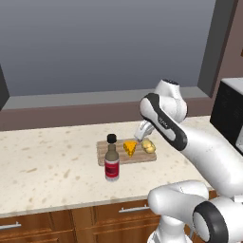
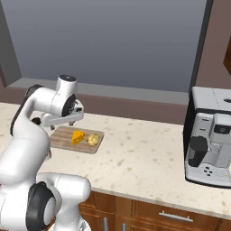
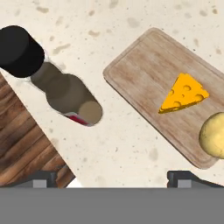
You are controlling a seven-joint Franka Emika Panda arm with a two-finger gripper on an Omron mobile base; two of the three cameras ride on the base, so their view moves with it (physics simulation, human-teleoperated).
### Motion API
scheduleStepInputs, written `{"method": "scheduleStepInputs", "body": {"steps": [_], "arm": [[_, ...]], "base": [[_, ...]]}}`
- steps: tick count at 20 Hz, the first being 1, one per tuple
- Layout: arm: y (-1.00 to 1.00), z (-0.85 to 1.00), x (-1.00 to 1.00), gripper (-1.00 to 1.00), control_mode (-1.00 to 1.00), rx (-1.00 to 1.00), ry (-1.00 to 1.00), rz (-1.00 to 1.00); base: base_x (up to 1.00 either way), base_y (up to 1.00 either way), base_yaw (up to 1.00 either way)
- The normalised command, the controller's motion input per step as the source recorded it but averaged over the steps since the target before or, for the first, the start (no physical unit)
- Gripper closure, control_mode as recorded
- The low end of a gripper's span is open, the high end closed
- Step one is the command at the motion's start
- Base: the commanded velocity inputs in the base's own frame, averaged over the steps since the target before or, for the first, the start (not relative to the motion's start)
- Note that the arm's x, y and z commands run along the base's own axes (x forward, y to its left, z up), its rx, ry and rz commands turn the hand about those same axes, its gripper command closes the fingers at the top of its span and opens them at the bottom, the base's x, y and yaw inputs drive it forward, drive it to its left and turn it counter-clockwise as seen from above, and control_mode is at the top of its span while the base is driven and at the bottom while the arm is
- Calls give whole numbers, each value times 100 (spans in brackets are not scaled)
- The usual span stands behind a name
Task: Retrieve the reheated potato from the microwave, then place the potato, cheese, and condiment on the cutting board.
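Condiment (image 3: pixel 52 83) beside cheese (image 3: pixel 183 92)-and-potato (image 3: pixel 213 134) cutting board (image 3: pixel 144 70)

One potato (image 1: pixel 149 146); one cheese (image 1: pixel 130 147); one condiment (image 1: pixel 112 163)

The cutting board (image 1: pixel 103 153) lies flat on the counter, light wood with visible grain. On it rest the orange cheese (image 1: pixel 130 147) wedge and the pale potato (image 1: pixel 149 146) (side by side). The condiment (image 1: pixel 112 164) bottle stands upright just beside the board, off it.
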Motion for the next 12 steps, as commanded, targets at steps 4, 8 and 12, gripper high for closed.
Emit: {"method": "scheduleStepInputs", "body": {"steps": [4,8,12], "arm": [[0,17,-56,-100,-100,6,-6,8],[0,0,-44,-100,-100,13,-16,18],[0,7,-15,-100,-100,13,-7,17]], "base": [[0,0,0],[0,0,0],[0,0,0]]}}
